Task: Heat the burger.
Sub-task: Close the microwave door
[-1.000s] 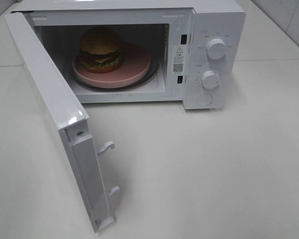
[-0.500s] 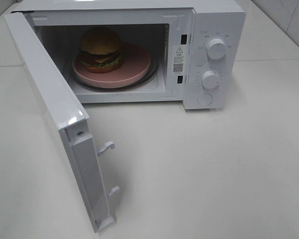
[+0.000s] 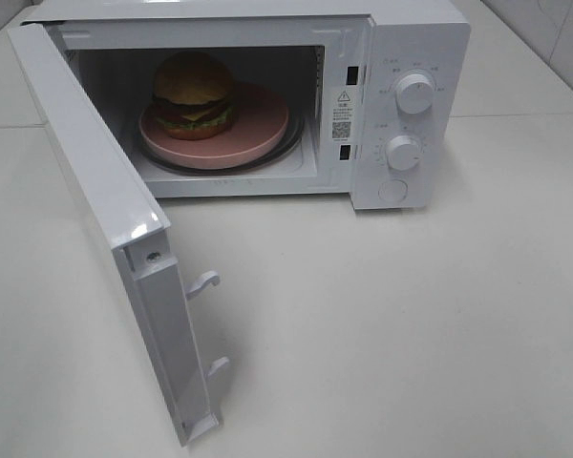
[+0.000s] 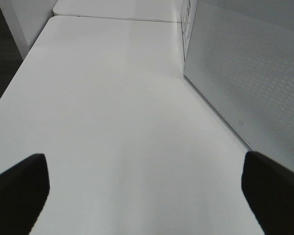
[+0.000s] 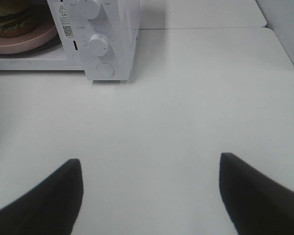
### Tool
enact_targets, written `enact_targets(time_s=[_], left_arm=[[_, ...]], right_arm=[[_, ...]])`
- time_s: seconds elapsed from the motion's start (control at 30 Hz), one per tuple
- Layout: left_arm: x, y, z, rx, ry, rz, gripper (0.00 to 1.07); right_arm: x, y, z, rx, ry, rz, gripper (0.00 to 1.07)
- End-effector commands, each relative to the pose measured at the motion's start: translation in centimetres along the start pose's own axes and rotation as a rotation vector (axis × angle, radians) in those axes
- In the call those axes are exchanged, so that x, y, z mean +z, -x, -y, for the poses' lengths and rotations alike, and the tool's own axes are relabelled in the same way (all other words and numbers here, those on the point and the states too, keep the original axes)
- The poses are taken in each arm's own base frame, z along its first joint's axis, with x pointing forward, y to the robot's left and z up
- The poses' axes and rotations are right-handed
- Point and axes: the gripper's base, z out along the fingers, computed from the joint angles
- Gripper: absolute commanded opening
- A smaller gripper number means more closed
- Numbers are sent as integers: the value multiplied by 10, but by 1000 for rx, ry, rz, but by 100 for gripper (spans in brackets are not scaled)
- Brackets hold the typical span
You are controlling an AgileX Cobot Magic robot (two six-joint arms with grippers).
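Surface (image 3: pixel 430 324), wide and white, carries a white microwave (image 3: pixel 420 38) at its far side. Its door (image 3: pixel 95 210) stands swung wide open toward the near left, with two latch hooks (image 3: pixel 203 282) showing on its edge. Inside the cavity lies a pink plate (image 3: pixel 263 124), and the burger (image 3: pixel 193 93) sits upright on the plate's left part. On the panel at the right are an upper knob (image 3: pixel 415 93) and a lower knob (image 3: pixel 402 152). Neither arm shows in the high view. In the wrist views the left claw (image 4: pixel 143 166) is spread wide and empty over bare surface beside the door's outer face, and the right claw (image 5: pixel 151 166) is spread and empty too, over the surface on the near side of the panel. Loading looks done, so the step in hand is shutting the door. That probably calls for the left claw to press the outer face until the hooks latch, then for the right claw to turn a knob.
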Motion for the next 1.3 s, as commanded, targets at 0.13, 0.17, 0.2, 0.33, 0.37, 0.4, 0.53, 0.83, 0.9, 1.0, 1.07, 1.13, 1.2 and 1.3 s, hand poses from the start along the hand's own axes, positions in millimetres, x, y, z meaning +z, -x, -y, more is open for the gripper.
enact_targets(time_s=[0.13,0.17,0.2,0.33,0.37,0.4,0.53,0.83,0.9,1.0,1.07,1.13,1.2,1.3], left_arm=[[-1,0,0,2,2,3,100],[-1,0,0,2,2,3,100],[-1,0,0,2,2,3,100],[-1,0,0,2,2,3,100],[-1,0,0,2,2,3,100],[-1,0,0,2,2,3,100],[-1,0,0,2,2,3,100],[-1,0,0,2,2,3,100],[-1,0,0,2,2,3,100],[-1,0,0,2,2,3,100],[-1,0,0,2,2,3,100],[-1,0,0,2,2,3,100],[-1,0,0,2,2,3,100],[-1,0,0,2,1,3,100]], right_arm=[[-4,-1,0,-2,1,36,76],[-4,-1,0,-2,1,36,76],[-4,-1,0,-2,1,36,76],[-4,-1,0,-2,1,36,76],[-4,-1,0,-2,1,36,76],[-4,-1,0,-2,1,36,76],[-4,-1,0,-2,1,36,76],[-4,-1,0,-2,1,36,76],[-4,-1,0,-2,1,36,76],[-4,-1,0,-2,1,36,76],[-4,-1,0,-1,2,35,76],[-4,-1,0,-1,2,35,76],[-4,-1,0,-1,2,35,76],[-4,-1,0,-1,2,35,76]])
